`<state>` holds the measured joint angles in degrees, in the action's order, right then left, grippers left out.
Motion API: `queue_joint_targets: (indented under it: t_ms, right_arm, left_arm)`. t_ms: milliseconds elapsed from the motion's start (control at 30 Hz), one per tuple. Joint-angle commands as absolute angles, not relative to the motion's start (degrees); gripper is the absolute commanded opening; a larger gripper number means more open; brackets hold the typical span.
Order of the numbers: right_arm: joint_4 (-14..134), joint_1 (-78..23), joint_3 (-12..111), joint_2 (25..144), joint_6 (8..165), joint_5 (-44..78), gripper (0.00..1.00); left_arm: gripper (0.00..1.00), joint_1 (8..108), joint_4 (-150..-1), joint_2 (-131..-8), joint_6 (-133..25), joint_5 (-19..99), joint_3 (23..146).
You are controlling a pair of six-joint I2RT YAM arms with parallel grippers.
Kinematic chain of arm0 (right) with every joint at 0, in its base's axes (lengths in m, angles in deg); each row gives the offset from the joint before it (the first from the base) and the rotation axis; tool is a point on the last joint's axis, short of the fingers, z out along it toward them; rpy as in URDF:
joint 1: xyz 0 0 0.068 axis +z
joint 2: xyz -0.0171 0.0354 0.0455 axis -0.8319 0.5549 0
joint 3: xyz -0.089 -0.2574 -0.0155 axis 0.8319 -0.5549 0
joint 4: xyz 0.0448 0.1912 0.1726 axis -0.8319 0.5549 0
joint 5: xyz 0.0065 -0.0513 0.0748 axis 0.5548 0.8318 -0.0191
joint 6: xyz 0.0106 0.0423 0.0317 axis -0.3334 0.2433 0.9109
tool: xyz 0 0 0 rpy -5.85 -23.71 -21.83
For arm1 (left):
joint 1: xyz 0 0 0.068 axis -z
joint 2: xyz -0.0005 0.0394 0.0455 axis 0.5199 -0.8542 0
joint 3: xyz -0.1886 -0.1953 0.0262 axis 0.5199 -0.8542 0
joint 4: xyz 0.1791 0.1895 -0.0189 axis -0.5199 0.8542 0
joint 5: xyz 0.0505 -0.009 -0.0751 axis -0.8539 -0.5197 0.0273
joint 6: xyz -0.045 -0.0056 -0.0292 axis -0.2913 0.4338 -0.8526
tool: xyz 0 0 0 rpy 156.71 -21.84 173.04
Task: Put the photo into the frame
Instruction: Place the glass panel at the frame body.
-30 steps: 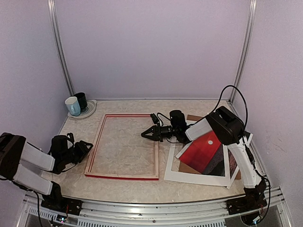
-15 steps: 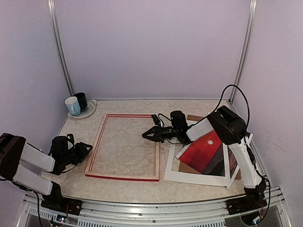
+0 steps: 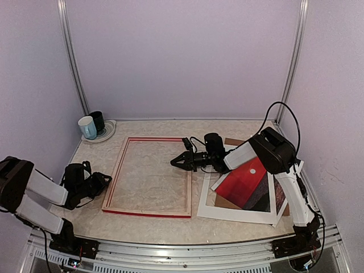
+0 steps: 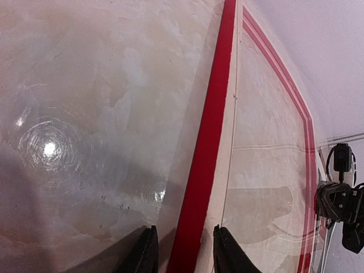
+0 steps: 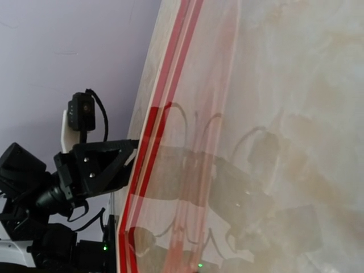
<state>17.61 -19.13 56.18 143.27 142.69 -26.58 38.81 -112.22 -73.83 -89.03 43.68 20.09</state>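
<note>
Narrowing my left gripper [image 4: 183, 247] round the frame [image 3: 147, 212] at nine o'clock, jaws apart; right gripper [image 3: 175, 162] closed at three o'clock; photo [image 3: 244, 182] waits outside.

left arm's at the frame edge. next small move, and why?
Probably close the left gripper on the left rail of the frame. In the left wrist view its fingers straddle that red rail, jaws open with a sliver of gap on each side, so there is no grip yet. The photo lies outside the frame, to its right, so steadying the frame looks like the first step.
</note>
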Motion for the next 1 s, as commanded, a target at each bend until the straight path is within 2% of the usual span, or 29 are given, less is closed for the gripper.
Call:
queue_joint_targets:
  t_ms: [0,300,567,700,967]
  right_arm:
    - [21.83,-18.22,55.64,141.83,143.32,-25.44,0.08]
    - [22.66,-17.73,54.65,140.81,143.67,-24.07,0.08]
    - [23.16,-17.67,53.28,139.49,143.75,-22.78,0.08]
    - [23.05,-17.63,52.70,138.75,143.71,-22.41,0.08]
    - [22.11,-17.66,52.53,138.98,144.68,-22.95,0.09]
  left_arm:
    - [0.32,40.00,-108.02,-74.36,-88.41,40.99,21.24]
    - [0.21,41.31,-105.92,-75.95,-88.11,39.28,22.72]
    - [0.20,42.25,-104.51,-75.73,-87.90,37.43,23.29]
    - [0.15,42.95,-103.55,-75.77,-87.75,36.30,23.76]
    - [0.15,43.61,-102.77,-75.77,-87.54,35.21,24.22]
